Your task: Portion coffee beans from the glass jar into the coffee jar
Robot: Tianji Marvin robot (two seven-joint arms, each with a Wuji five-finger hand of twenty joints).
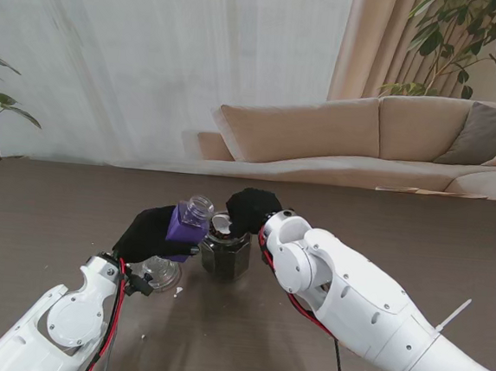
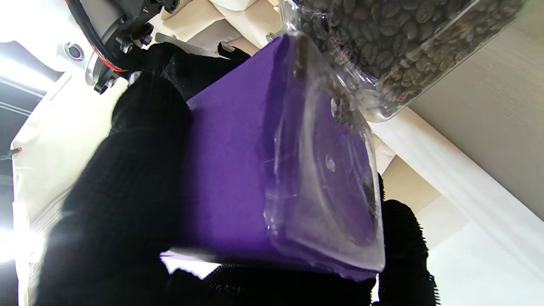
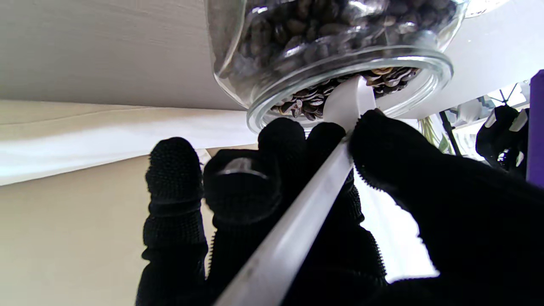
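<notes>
The black-gloved left hand [image 1: 150,233] is gripping the square, purple-wrapped coffee jar [image 1: 187,224], holding it tilted just beside the bean-filled glass jar [image 1: 226,251] standing mid-table. The right hand [image 1: 251,210] is pinching a smooth white spoon [image 3: 297,221] at the jar's round mouth, leaving the spoon's bowl visible.

text: none legible | labels: purple jar label [image 1: 185,224] blank

A beige sofa [image 1: 383,136] is sitting just beyond the far edge of the dark wood-grain table [image 1: 54,212]. Behind the sofa, sheer white curtains [image 1: 155,56] are glowing with daylight. A leafy plant [image 1: 461,39] is rising behind the sofa's right end.
</notes>
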